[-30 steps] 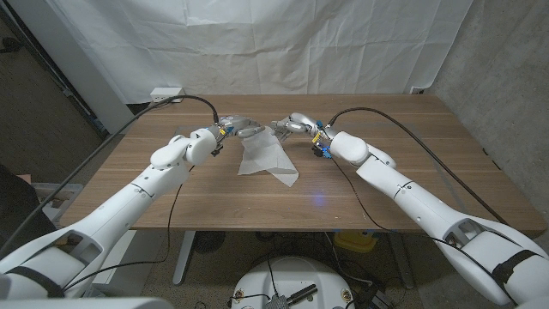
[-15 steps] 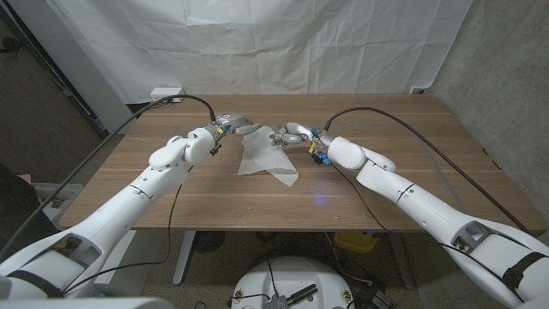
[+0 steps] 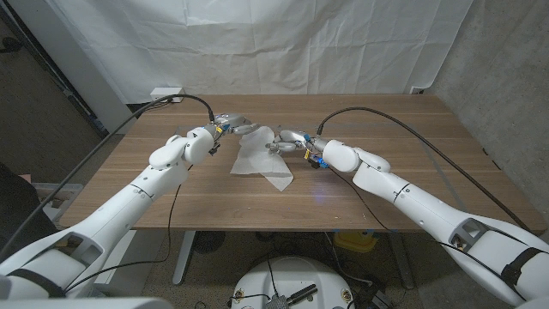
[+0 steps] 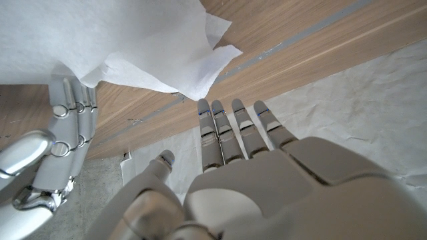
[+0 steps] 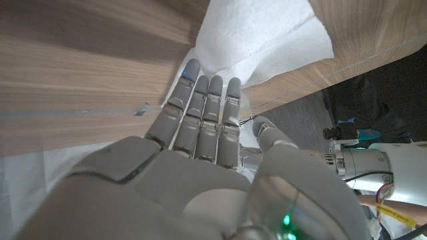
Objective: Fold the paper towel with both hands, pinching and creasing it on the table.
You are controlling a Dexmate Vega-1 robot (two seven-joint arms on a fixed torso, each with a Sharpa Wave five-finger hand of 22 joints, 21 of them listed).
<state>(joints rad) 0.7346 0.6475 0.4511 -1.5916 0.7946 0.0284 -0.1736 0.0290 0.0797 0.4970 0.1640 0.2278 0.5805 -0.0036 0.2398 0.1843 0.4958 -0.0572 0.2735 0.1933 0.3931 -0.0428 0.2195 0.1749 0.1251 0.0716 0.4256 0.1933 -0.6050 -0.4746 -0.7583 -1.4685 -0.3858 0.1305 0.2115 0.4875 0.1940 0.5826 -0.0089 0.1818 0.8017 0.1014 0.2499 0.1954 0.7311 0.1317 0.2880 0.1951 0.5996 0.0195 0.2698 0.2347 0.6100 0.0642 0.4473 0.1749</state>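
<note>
From the head camera, my two hands meet at the far middle of the wooden table [image 3: 171,206], the left at the far end and the right over the right side of the paper towel [image 3: 262,163], which lies crumpled and partly doubled over on the wood between them, its loose lower edge trailing toward me. My left hand [image 3: 233,122] sits at the towel's far left corner and my right hand [image 3: 287,139] over its right side, partway down, a placement that I judge lets me carry one edge across the sheet; from this height I cannot tell whether either hand actually has the paper pinched. Along my left wrist, my left hand [image 4: 233,167] shows fingers straight and together, their tips stopping just short of a raised towel [image 4: 133,47] corner, thumb apart and nothing between them, so this hand reads as open and empty; my other hand [image 4: 50,157] appears beside it at the towel's edge. Along my right wrist, my right hand [image 5: 200,127] reaches with fingers extended side by side, tips touching or tucked just under the white towel [image 5: 263,40] edge, likely to lift it for the fold; whether the thumb closes on it is hidden, so I cannot say it holds.
</note>
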